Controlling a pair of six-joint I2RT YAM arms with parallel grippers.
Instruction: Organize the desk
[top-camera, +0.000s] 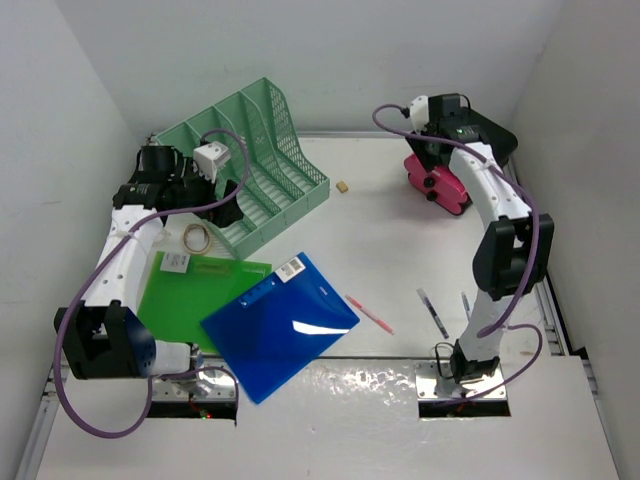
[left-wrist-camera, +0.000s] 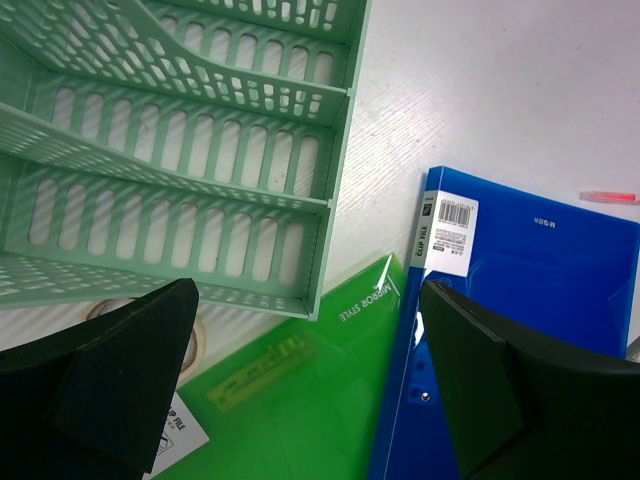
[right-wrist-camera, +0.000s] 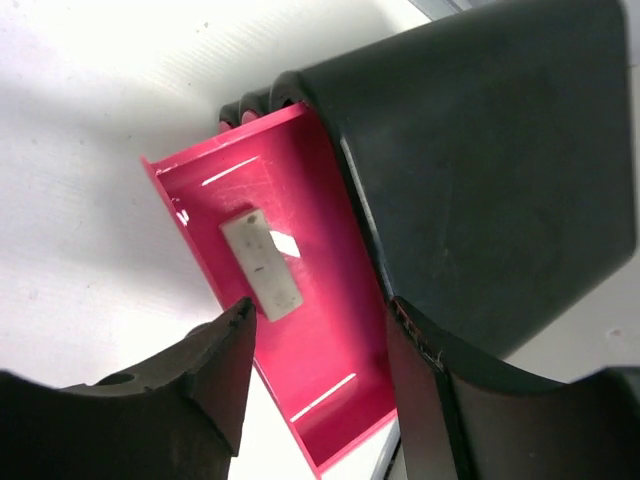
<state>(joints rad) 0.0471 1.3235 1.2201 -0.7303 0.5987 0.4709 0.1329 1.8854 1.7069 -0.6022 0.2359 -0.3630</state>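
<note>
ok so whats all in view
desk: 1, white, underneath
file rack: 1, mint, far left
green folder: 1, green, near left
blue folder: 1, blue, overlapping it
pen: 1, pink, centre
roll of tape: 1, tan, by rack
block: 1, tan, by rack
drawer box: 1, black-and-pink, far right
white piece: 1, white, in drawer
sticks: 2, dark, near right
left end effector: 1, black, open near rack
right end effector: 1, black, open over drawer

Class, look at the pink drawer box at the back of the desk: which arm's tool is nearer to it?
Right. The right tool is directly over the pink drawer box; the left tool is across the desk, beside the mint-green rack.
</note>
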